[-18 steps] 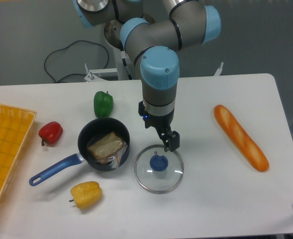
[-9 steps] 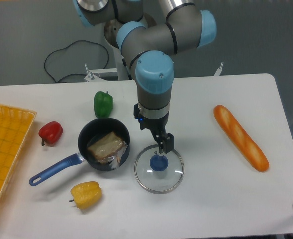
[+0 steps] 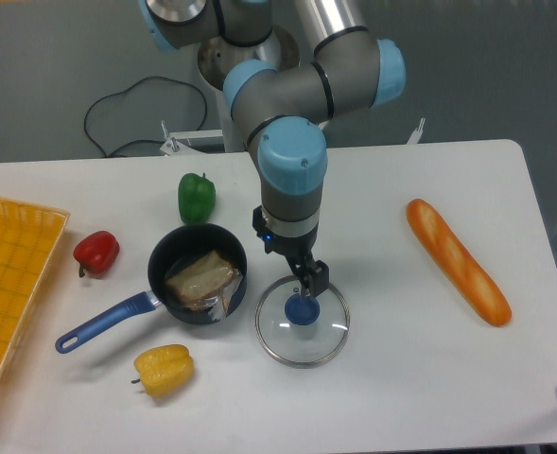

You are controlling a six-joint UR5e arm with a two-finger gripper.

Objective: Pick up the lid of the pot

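Above the table, just behind the lid's blue knob, the gripper [image 3: 290, 262] hangs with its fingers spread apart and nothing between them. The pot lid [image 3: 302, 349] is a round clear glass disc with a metal rim, lying flat on the table. Its blue knob [image 3: 302, 310] faces up at the middle. One fingertip overlaps the lid's back edge in the view, close behind the knob; the other is farther back and to the left. I cannot tell the exact height of the fingertips over the lid.
Left of the lid stands a black pan [image 3: 159, 268] with a blue handle, holding a brown object. Around it lie a green pepper [image 3: 197, 198], a red pepper [image 3: 96, 253] and a yellow pepper [image 3: 164, 370]. A baguette [image 3: 458, 263] lies right, an orange crate [image 3: 18, 274] far left.
The arm has shifted left and lowered a little, bringing the gripper closer behind the knob. Its fingers stay apart. The lid and other objects have not moved.
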